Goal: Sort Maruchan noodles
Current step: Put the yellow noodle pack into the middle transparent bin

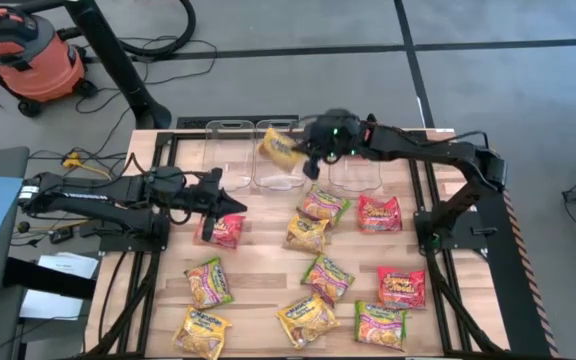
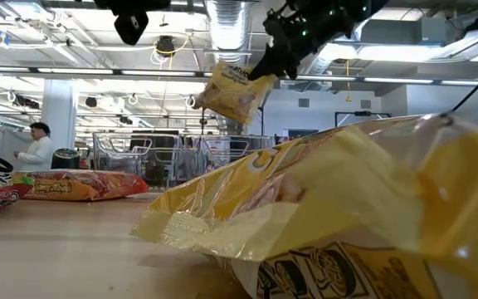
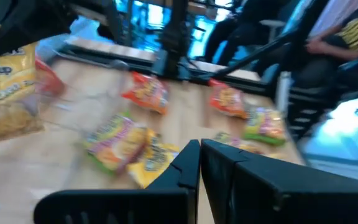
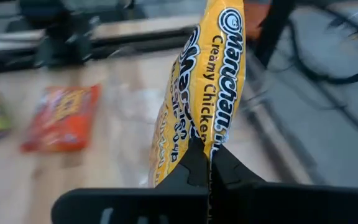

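Right gripper (image 1: pixel 306 158): my fingers are clamped on one yellow crinkly plastic Maruchan packet (image 1: pixel 281 149), held in the air over the middle clear plastic bin (image 1: pixel 280 172) at the table's far edge
Held packet: hangs edge-on from my fingers in the right wrist view (image 4: pixel 207 81), label reading Creamy Chicken; not yet released
Left gripper (image 1: pixel 230 205): my fingers are pressed together with nothing between them, hovering just beside a red-orange square packet (image 1: pixel 224 230) on the wooden table (image 1: pixel 258 270)
Bins: three clear bins stand in a row; the left clear bin (image 1: pixel 230 160) looks to hold nothing and the right clear bin (image 1: pixel 356 175) holds a red-orange packet, as far as I can tell
Work done: in my judgement one is finished; a red-orange packet lies sorted in the right clear bin
Work left: ten packets lie loose on the table, among them a yellow packet at the near left (image 1: pixel 201 331), a red-orange packet at the right (image 1: pixel 401 287) and a green-with-pink packet (image 1: pixel 380 324)
Progress: early stage, next drop pending
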`<action>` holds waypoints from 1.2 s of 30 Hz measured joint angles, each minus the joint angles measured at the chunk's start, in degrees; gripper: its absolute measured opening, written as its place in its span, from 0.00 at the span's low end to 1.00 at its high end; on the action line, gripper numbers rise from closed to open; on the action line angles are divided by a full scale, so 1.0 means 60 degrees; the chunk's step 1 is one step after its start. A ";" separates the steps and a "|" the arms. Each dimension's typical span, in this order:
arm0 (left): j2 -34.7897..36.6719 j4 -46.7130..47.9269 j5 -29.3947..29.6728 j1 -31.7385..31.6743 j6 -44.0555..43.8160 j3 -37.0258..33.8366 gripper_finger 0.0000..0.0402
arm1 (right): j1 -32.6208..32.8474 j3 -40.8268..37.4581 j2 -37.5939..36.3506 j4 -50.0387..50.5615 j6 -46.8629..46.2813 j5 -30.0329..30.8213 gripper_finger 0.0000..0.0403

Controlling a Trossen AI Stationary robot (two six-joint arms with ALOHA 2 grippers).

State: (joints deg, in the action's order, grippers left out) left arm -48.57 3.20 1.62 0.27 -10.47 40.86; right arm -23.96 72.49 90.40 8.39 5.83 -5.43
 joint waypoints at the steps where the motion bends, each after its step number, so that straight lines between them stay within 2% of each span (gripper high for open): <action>1: -0.0005 0.0000 0.0245 0.0000 0.0248 0.0000 0.00 | -0.0187 0.0000 0.0052 -0.0152 0.0121 0.0003 0.01; 9: -0.0005 -0.0022 0.2455 -0.0063 0.1211 0.0000 0.00 | -0.1314 -0.0004 0.0138 -0.1469 0.1823 0.0000 0.01; 14: -0.0005 -0.0061 0.2614 -0.0338 0.1198 0.0000 0.00 | -0.1770 -0.0004 0.0137 -0.2816 0.3043 0.0000 0.01; 21: -0.0005 -0.0087 0.2621 -0.0619 0.1000 0.0000 0.00 | -0.2111 0.0011 0.0137 -0.3805 0.4533 -0.0047 0.01; 31: -0.0008 -0.0097 0.2618 -0.0776 0.0953 0.0000 0.00 | -0.2229 0.1307 0.0140 -0.1574 0.5213 -0.0079 0.01; 36: -0.0008 -0.0095 0.2550 -0.0776 0.0865 0.0000 0.00 | -0.2227 0.1443 0.0137 -0.0789 0.5216 -0.0088 0.01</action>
State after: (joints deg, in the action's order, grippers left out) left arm -48.62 2.63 16.92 -4.38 -5.28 40.86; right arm -37.32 81.14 91.22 3.65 37.12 -5.96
